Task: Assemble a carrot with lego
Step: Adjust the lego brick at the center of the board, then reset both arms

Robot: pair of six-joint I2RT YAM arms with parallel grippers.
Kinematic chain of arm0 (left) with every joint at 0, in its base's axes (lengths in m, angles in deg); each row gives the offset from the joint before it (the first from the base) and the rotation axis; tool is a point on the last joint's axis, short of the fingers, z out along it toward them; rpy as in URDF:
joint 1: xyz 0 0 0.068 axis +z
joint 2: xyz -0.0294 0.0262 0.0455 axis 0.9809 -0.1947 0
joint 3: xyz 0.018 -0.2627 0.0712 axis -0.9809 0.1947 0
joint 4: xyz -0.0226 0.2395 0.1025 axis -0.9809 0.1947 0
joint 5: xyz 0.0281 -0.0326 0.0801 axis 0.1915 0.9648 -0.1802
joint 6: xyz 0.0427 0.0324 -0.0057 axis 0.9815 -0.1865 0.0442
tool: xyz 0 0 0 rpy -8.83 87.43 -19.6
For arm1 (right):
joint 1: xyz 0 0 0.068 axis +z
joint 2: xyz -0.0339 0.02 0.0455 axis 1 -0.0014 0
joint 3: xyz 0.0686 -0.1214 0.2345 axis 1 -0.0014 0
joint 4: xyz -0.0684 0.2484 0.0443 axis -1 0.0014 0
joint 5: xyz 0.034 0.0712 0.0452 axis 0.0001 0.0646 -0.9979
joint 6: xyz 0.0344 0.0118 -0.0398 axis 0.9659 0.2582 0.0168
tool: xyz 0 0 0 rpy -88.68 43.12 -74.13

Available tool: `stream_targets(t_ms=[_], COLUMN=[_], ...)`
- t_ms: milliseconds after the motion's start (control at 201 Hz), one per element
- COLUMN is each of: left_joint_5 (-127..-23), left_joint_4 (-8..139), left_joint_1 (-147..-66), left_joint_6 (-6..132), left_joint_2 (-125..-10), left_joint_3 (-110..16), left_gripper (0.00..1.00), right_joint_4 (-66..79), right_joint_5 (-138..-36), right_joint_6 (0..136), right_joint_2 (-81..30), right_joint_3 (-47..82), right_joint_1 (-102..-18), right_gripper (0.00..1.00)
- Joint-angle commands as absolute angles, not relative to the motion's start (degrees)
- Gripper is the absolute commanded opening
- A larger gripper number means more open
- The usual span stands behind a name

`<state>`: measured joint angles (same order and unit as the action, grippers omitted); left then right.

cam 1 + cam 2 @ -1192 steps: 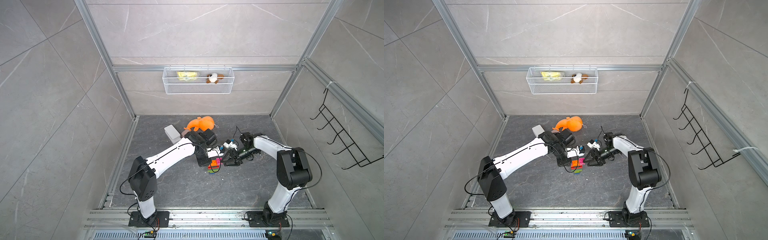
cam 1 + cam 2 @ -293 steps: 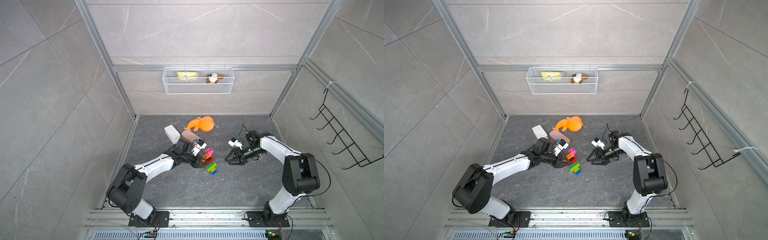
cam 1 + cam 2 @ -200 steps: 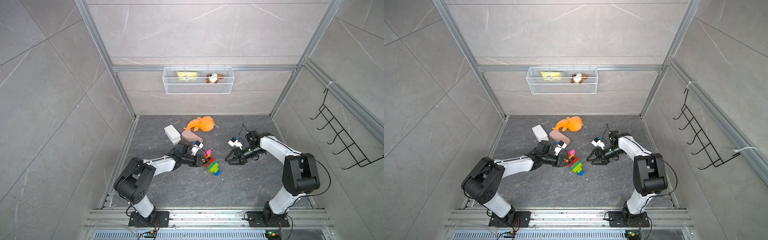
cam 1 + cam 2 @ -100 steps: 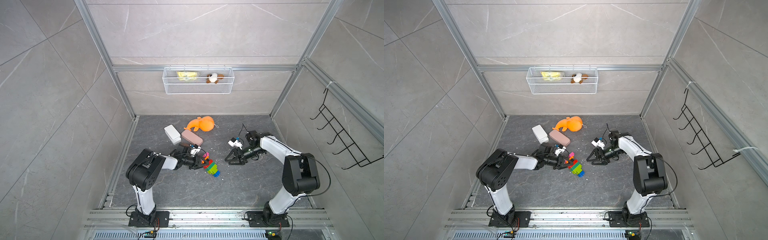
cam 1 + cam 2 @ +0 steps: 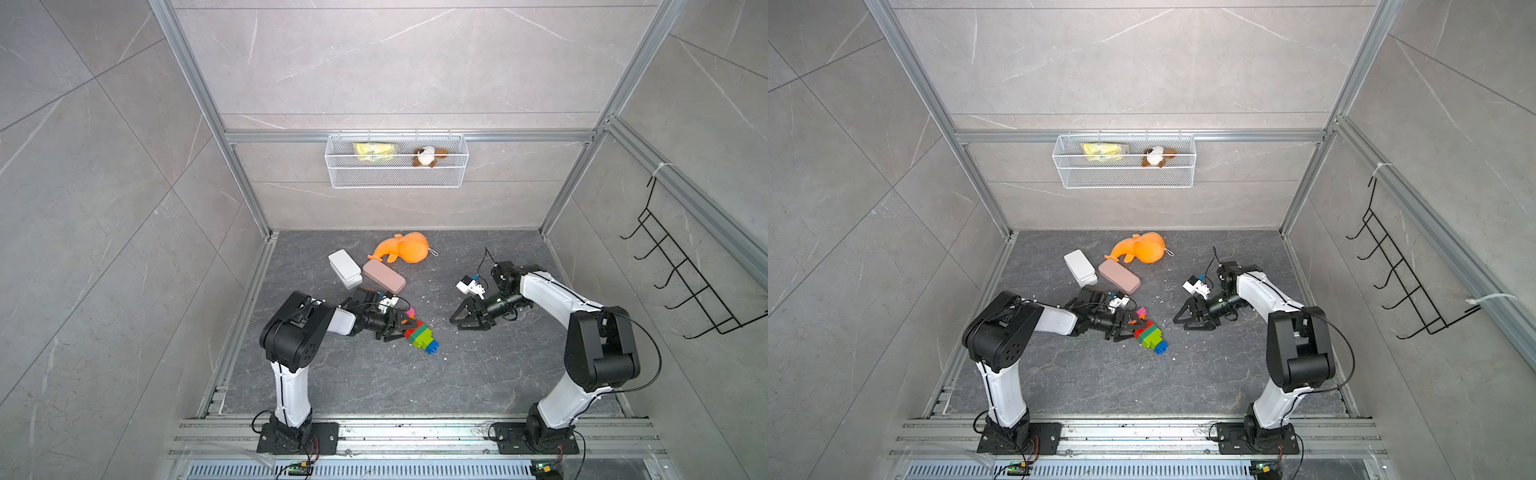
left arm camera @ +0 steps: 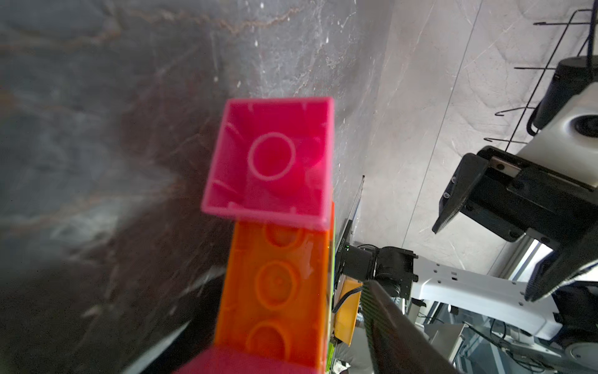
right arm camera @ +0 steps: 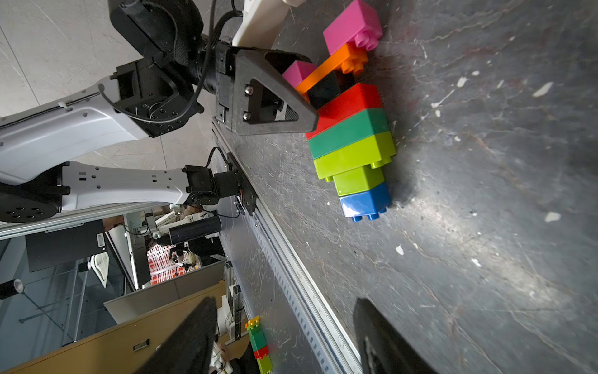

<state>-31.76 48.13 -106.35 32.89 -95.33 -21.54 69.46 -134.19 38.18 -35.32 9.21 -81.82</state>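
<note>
Letting go is the change: your left end effector (image 5: 401, 329), which a second ago was clamped on the wide end of the carrot (image 5: 420, 336), now has its jaws parted and straddles that end without squeezing it. In the right wrist view one finger (image 7: 275, 128) lies right beside the red brick (image 7: 348, 102); whether it touches, I cannot tell. I read this as a put-down, so the build looks finished or nearly so; back that arm straight off the stack so you do not drag it.

Your right end effector (image 5: 468, 325) is spread wide and empty, as it was, well apart from the pink case (image 5: 384, 276), off to the robot's right of it.

The carrot lies on its side on the bench (image 5: 374, 382), near the pink case on the side toward the arm bases, its wide end nearest the case. It tapers from two pink bricks (image 7: 352, 26) on a thin orange piece (image 7: 336, 61), through a black brick (image 7: 325, 89), the red brick, a dark green brick (image 7: 349, 132) and two lime green bricks (image 7: 354, 155), to a blue tip (image 7: 365, 200) pointing away from the case. The layers look seated square, no gap showing.
</note>
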Motion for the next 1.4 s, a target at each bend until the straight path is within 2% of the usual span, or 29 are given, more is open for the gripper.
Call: stream_targets(t_ms=[0,234,532,672,786,866,876,891,1030,1110,1234,1319,1398], left_joint_5=[-32.99,-39.64,-49.87,-58.4,-76.84,-89.74,-91.1,-93.07,-109.53,-116.9,-126.86,-124.21,-117.49], left_joint_4=[55.56,69.91,80.93,83.93,86.75,81.19,80.13,78.37,58.61,44.29,25.91,21.0,15.43], left_joint_1=[-105.2,-103.7,-100.43,-99.48,-99.61,-99.69,-99.74,-99.76,-99.58,-99.36,-97.48,-93.78,-89.4], left_joint_6=[37.54,45.57,52.56,54.32,57.12,56.49,56.46,56.45,60.42,68.27,77.88,80.07,79.1], left_joint_2=[-93.91,-91.42,-86.78,-82.31,-74.81,-64.61,-63.21,-60.89,-40.94,-33.79,-32.78,-37.62,-44.57], left_joint_3=[-23.0,-25.12,-25.7,-26.16,-27.08,-23.39,-22.71,-21.45,-6.64,3.91,14.97,16.93,18.24], left_gripper=[0.75,0.8,0.82,0.82,0.82,0.82,0.82,0.82,0.85,0.99,0.98,0.98,0.99], right_joint_4=[70.35,70.53,68.89,66.08,62.6,58.76,58.21,57.19,46.38,37.12,25.25,18.74,13.19], right_joint_5=[-133.33,-132.56,-124.59,-114.08,-97.17,-83.24,-81.66,-79.54,-65.05,-61.34,-56.44,-53.91,-53.42], right_joint_6=[37.35,37.61,41.85,47.78,54.02,58.0,58.36,58.84,61.57,60.98,59.26,59.28,59.18], right_joint_2=[-34.99,-34.78,-31.69,-27.43,-21.42,-16.09,-15.5,-14.5,-8.52,-6.69,-6.43,-6.83,-7.93], right_joint_3=[9.04,8.99,9.47,10.3,10.33,8.16,7.72,6.94,-0.74,-6.52,-14.49,-19.16,-22.34], right_joint_1=[-81.94,-81.93,-82.01,-82.08,-82.27,-82.23,-82.26,-82.22,-82.31,-82.31,-82.54,-82.77,-82.79], right_gripper=[0.7,0.7,0.71,0.74,0.8,0.89,0.96,1.0,1.0,1.0,0.99,0.99,0.99])
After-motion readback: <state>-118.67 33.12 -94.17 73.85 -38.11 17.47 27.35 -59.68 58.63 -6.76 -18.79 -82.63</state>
